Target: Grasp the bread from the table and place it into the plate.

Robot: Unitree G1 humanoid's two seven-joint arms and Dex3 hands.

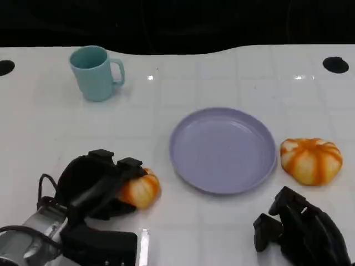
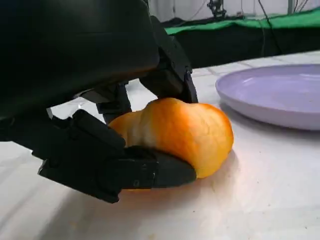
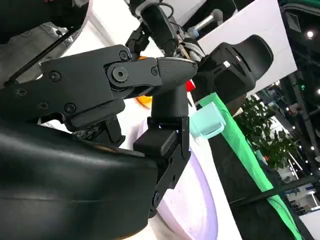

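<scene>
Bread (image 1: 141, 190) in left hand (image 1: 97, 183), beside plate (image 1: 222, 149).

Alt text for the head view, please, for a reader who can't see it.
The left hand grips an orange bread on the white table, left of an empty purple plate. A second bread lies right of the plate, the right hand hovers near it, and a teal mug stands far left.

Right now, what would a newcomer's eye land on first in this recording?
Probably the orange bread near the table's front left, gripped by the left hand, whose fingers wrap under and over it. Next, the empty purple plate at the centre, with a second bread lying untouched just right of it.
</scene>
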